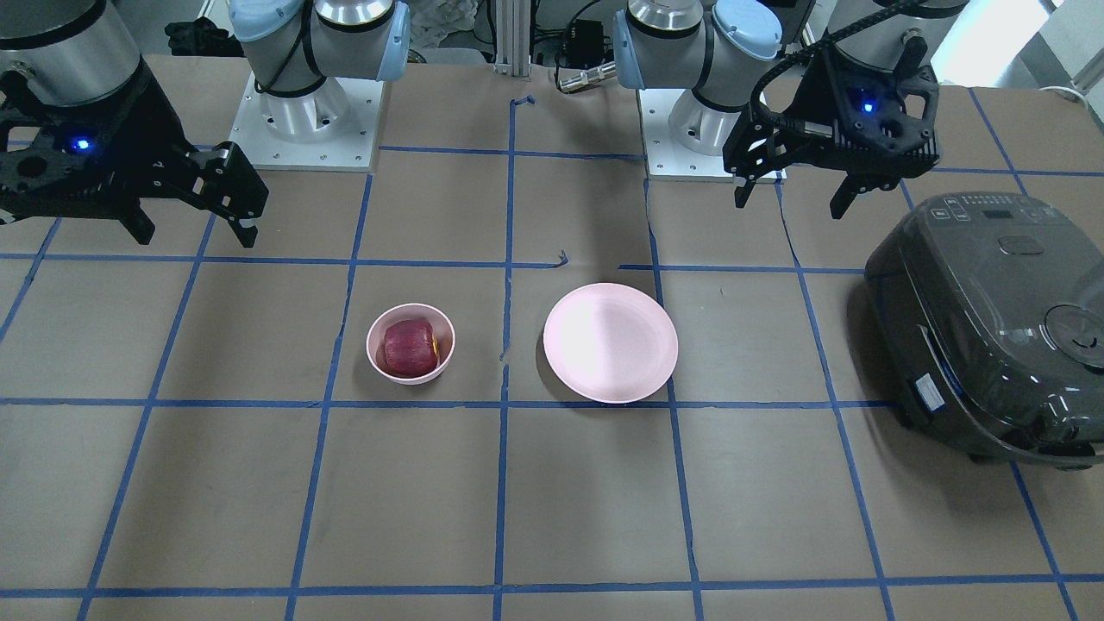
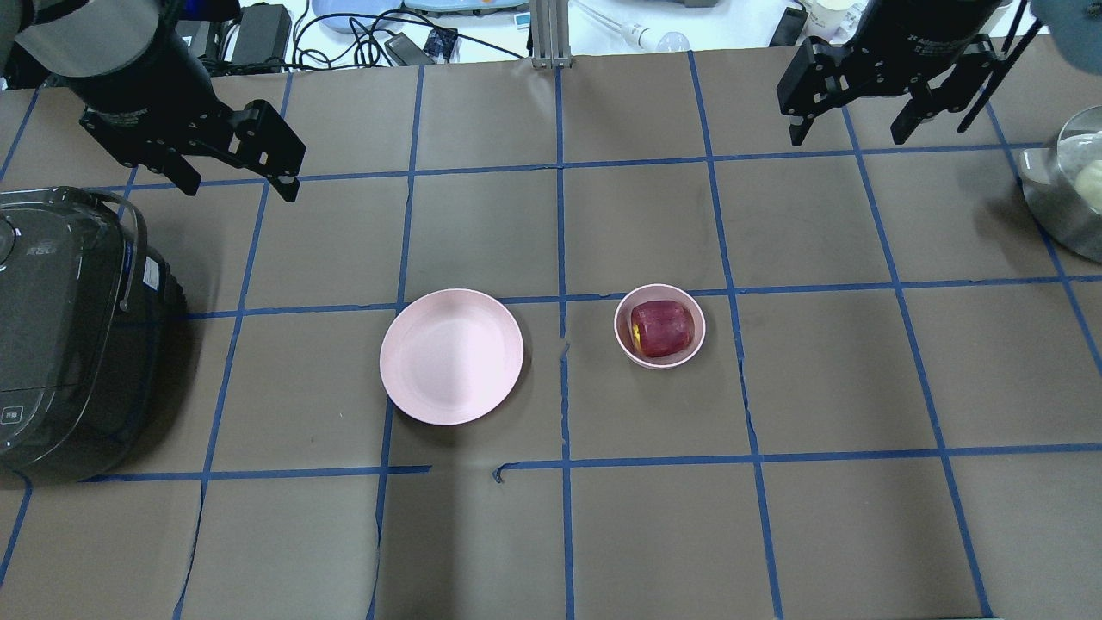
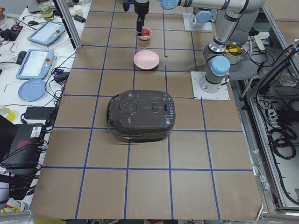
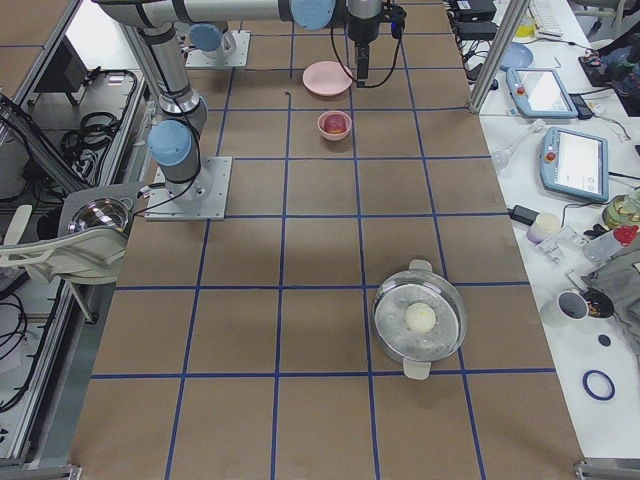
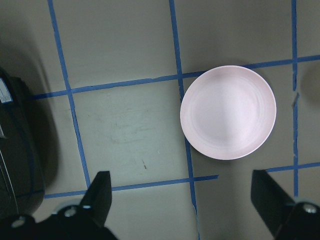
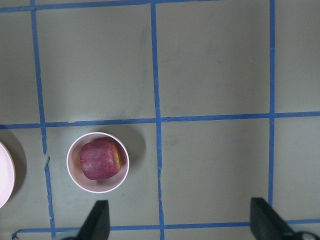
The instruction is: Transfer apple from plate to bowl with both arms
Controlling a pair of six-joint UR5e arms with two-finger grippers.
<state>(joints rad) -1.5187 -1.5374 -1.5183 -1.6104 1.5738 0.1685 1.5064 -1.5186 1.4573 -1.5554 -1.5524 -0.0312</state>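
Note:
The dark red apple lies inside the small pink bowl; it also shows in the overhead view and the right wrist view. The wide pink plate sits empty beside the bowl, below the left wrist camera. My left gripper hangs open and empty, high above the table between the plate and the rice cooker. My right gripper is open and empty, raised well off to the bowl's outer side. Both grippers show in the overhead view, left and right.
A dark rice cooker stands at the table's end on my left arm's side. A metal pot with a glass lid sits at the far right edge. Blue tape lines grid the brown table.

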